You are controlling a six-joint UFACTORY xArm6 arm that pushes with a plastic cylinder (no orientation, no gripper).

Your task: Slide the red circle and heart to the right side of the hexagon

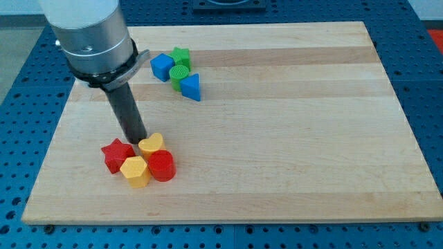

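Note:
A red circle block sits at the view's lower left, touching the right side of a yellow hexagon block. A yellow heart block lies just above them, touching the red circle. A red star block sits at the hexagon's upper left. My tip is down between the red star and the yellow heart, right against the heart's left edge and just above the hexagon.
Near the view's top, a blue cube, a green star, a green circle block and a blue triangle block are clustered together. The wooden board lies on a blue perforated table.

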